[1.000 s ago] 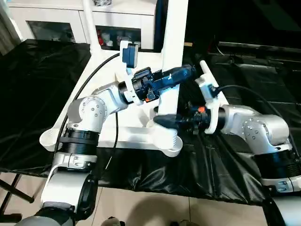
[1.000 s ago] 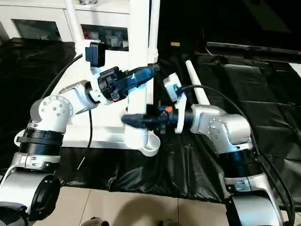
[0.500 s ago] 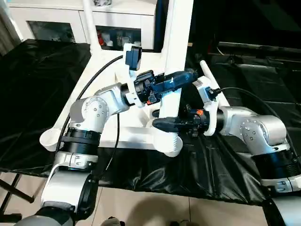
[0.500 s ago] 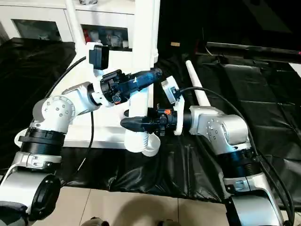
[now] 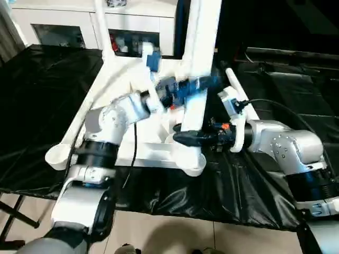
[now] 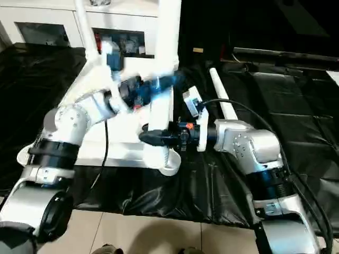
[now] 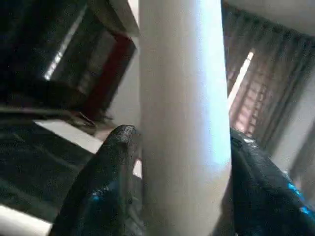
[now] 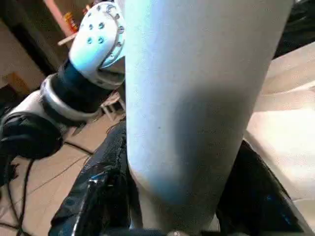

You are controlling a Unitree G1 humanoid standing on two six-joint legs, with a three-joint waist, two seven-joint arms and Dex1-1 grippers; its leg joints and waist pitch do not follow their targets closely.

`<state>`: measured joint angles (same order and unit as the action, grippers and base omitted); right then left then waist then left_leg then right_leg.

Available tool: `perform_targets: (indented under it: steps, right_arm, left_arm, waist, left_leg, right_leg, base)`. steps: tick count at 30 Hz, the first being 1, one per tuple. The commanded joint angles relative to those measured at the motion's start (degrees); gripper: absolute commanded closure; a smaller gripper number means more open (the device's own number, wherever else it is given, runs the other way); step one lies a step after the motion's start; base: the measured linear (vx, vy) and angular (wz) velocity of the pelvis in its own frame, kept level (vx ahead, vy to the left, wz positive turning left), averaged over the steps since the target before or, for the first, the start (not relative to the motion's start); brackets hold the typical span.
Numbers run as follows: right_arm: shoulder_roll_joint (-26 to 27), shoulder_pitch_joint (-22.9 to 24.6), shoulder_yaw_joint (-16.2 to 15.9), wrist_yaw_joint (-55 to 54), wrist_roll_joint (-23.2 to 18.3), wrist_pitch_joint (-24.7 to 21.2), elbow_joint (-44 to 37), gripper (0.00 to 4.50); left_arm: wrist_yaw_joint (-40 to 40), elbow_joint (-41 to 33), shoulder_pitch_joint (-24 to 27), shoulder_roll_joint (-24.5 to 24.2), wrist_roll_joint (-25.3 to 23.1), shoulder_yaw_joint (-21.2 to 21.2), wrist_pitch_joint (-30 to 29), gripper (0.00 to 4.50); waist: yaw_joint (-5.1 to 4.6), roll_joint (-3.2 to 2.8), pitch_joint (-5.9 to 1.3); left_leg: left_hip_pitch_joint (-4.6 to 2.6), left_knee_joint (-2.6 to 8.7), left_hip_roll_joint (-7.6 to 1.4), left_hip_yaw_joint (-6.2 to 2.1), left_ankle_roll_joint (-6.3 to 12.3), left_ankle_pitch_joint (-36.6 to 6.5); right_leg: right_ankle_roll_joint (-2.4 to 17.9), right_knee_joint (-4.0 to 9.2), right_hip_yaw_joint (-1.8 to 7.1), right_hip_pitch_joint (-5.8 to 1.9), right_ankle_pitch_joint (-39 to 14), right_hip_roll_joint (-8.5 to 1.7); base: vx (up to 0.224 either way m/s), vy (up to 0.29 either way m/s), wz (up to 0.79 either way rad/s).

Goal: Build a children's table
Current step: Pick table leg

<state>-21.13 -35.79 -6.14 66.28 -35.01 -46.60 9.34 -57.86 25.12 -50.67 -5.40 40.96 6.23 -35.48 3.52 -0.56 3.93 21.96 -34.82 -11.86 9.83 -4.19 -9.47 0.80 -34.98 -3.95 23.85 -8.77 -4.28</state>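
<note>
my tabletop (image 5: pixel 153 151) lies on the black cloth (image 5: pixel 249 190) over the work surface, its raised rim up, a rounded corner socket (image 5: pixel 193 165) at the near edge nearest me and another at the near left corner (image 5: pixel 57 156); one white leg (image 5: pixel 198 79) is held upright above that near socket, leaning slightly away from vertical, its upper end running out of the top of the head views; my right gripper (image 5: pixel 183 138) reaches in from the right and is clamped on this leg low down, just above its lower end; in the right wrist view the leg (image 8: pixel 197 98) lies between my two black fingers (image 8: pixel 103 196), one pad on each side, touching it; my left gripper (image 5: pixel 204 84) comes across from the left and grips the same leg higher up, above my right gripper; in the left wrist view the tube (image 7: pixel 182 123) stands between my two dark fingers (image 7: pixel 108 172), both pressed against its sides; the left arm is blurred in both head views; a second leg (image 5: pixel 103 32) stands in a far corner of the tabletop, rising on the left side of the scene; a third leg (image 6: pixel 222 100) lies loose on the black cloth to the right of the tabletop, just behind my right forearm, pointing away from me; behind the table stands a white cabinet (image 5: pixel 63 26) with glass doors; the pale tiled floor (image 5: pixel 169 238) shows at the near edge.
</note>
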Motion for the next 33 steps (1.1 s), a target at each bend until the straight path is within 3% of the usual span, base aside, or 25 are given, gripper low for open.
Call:
perform_targets:
  steps: [1, 2, 4, 8, 9, 10, 12, 13, 14, 19, 20, 22, 24, 25, 33]
  right_arm:
    - [1.4, 0.7, 2.0, -2.7, 1.0, 2.7, -0.6, 2.60]
    - [3.5, 1.9, 3.7, -7.2, 2.4, 6.6, -1.1, 2.60]
    - [4.7, 2.6, 4.5, -10.5, 3.9, 9.3, -1.3, 2.60]
    - [5.4, 4.2, 4.8, -16.5, 7.8, 13.4, -1.0, 2.61]
    - [5.8, 5.2, 5.1, -20.0, 9.8, 14.8, -1.2, 2.61]
    - [6.0, 5.8, 5.3, -22.2, 10.9, 15.7, -1.3, 2.61]
    - [6.6, 7.0, 5.9, -26.0, 13.2, 19.0, -1.3, 2.61]
    - [7.0, 7.9, 6.7, -29.2, 15.2, 20.7, -1.1, 2.61]
    - [7.1, 8.2, 6.9, -30.3, 15.8, 21.1, -1.1, 2.61]
    - [8.8, 10.4, 9.9, -35.6, 15.9, 21.8, -0.9, 2.61]
    - [8.9, 11.0, 10.1, -36.3, 16.0, 21.6, -1.1, 2.61]
    - [8.9, 12.2, 9.5, -37.0, 16.5, 21.5, -1.7, 2.61]
    - [8.7, 13.4, 8.5, -36.9, 17.2, 21.5, -2.7, 2.61]
    - [8.7, 14.2, 7.8, -37.0, 17.8, 21.9, -3.4, 2.61]
    - [8.8, 15.3, 6.8, -37.0, 18.5, 23.1, -4.8, 2.61]
  left_arm:
    - [3.2, 0.2, -1.4, 1.1, 0.5, 3.1, 3.6, 1.54]
    - [6.7, 0.3, -1.6, 1.2, -0.8, 5.6, 9.4, 1.54]
    - [7.7, 0.8, -1.8, 0.3, -1.7, 6.4, 11.4, 1.54]
    - [4.1, 1.5, -0.2, -4.2, -6.7, 3.0, 14.1, 1.54]
    - [1.0, 1.2, 1.5, -7.1, -10.4, -0.4, 15.8, 1.54]
    - [-0.9, 0.9, 2.7, -8.6, -12.4, -2.5, 16.7, 1.54]
    - [-5.4, 1.0, 5.4, -12.2, -18.4, -8.6, 21.1, 1.54]
    - [-8.4, 2.4, 7.6, -14.6, -22.9, -13.2, 24.5, 1.54]
    - [-9.5, 3.1, 8.3, -15.5, -24.6, -14.9, 25.9, 1.54]
    - [-12.1, 9.0, 10.8, -18.4, -32.1, -22.0, 32.4, 1.54]
    - [-12.8, 10.1, 11.1, -18.7, -33.2, -22.9, 33.7, 1.54]
    - [-14.0, 11.2, 11.4, -19.1, -34.3, -23.8, 34.5, 1.54]
    - [-14.8, 12.0, 11.5, -19.3, -34.9, -24.4, 34.3, 1.54]
    - [-15.3, 13.2, 11.4, -19.7, -35.7, -25.1, 35.1, 1.82]
    - [-18.3, 17.7, 10.3, -20.2, -37.2, -26.2, 37.8, 2.33]
  waist:
    - [0.38, 0.11, -5.12]
    - [0.35, 0.09, -5.09]
    - [0.30, 0.06, -5.18]
    - [0.04, -0.12, -5.03]
    - [0.12, 0.23, -5.03]
    - [0.03, -0.03, -4.96]
    - [-0.01, 0.08, -5.05]
    - [-0.07, -0.37, -5.03]
    - [-0.07, -0.24, -5.04]
    - [-0.29, -0.69, -4.97]
    - [-0.31, -1.25, -4.85]
    - [-0.42, -0.84, -4.77]
    - [-0.43, -1.03, -4.87]
    - [-0.43, -1.22, -4.90]
    - [-0.79, -1.33, -4.78]
  left_leg:
    - [-0.64, 3.29, -0.37, 0.05, 1.54, -10.3]
    - [-0.42, 3.31, -0.41, 0.02, 1.34, -10.0]
    - [-0.74, 3.41, -0.36, -0.03, 0.93, -10.5]
    - [-0.99, 3.61, -0.35, 0.06, 0.55, -10.9]
    - [-0.85, 3.76, -0.45, -0.12, 0.70, -10.0]
    - [-0.94, 3.95, -0.51, -0.09, 0.28, -10.0]
    - [-0.94, 3.96, -0.60, -0.10, 0.04, -9.8]
    - [-1.18, 4.05, -0.69, -0.04, -0.49, -10.3]
    - [-1.17, 4.13, -0.69, -0.04, -0.53, -10.2]
    - [-1.20, 4.32, -0.59, -0.02, -1.70, -13.4]
    - [-1.23, 4.35, -0.56, -0.07, -1.79, -14.0]
    - [-1.27, 4.41, -0.57, -0.01, -1.68, -14.5]
    - [-1.15, 4.33, -0.46, -0.01, -1.65, -14.4]
    - [-1.16, 4.31, -0.44, -0.03, -1.37, -14.2]
    - [-1.36, 4.36, -0.58, -0.08, -1.06, -15.9]
  right_leg:
    - [12.9, 4.22, 1.85, -4.22, -12.5, -2.81]
    - [12.5, 4.35, 1.87, -4.11, -12.8, -2.95]
    - [11.7, 4.38, 1.75, -4.09, -13.8, -2.77]
    - [10.4, 4.31, 1.89, -3.79, -14.9, -2.56]
    - [9.7, 4.55, 1.96, -3.73, -15.0, -2.77]
    - [9.3, 4.34, 2.02, -3.56, -15.6, -2.74]
    - [9.2, 4.34, 2.12, -3.62, -15.2, -2.87]
    - [9.1, 4.17, 2.22, -3.28, -14.8, -2.83]
    - [8.9, 4.31, 2.25, -3.27, -14.7, -2.83]
    - [9.4, 4.14, 2.40, -3.43, -15.2, -3.02]
    - [9.7, 4.19, 2.41, -3.30, -15.4, -3.05]
    - [9.7, 4.50, 2.42, -3.29, -15.6, -2.98]
    - [9.9, 4.32, 2.42, -3.49, -15.2, -3.00]
    - [10.2, 4.33, 2.41, -3.48, -15.3, -3.01]
    - [10.7, 4.54, 2.45, -3.26, -17.0, -3.09]
  base:
    - [0.000, 0.000, 0.00]
    - [0.000, 0.000, 0.00]
    - [0.000, 0.000, 0.00]
    - [0.000, 0.000, 0.00]
    - [0.000, 0.000, 0.00]
    - [0.000, 0.000, 0.00]
    - [0.000, 0.000, 0.00]
    - [0.000, 0.000, 0.00]
    - [0.000, 0.000, 0.00]
    - [0.000, 0.000, 0.00]
    - [0.000, 0.000, 0.00]
    - [0.000, 0.000, 0.00]
    - [0.000, 0.000, 0.00]
    - [0.000, 0.000, 0.00]
    - [0.000, 0.000, 0.00]
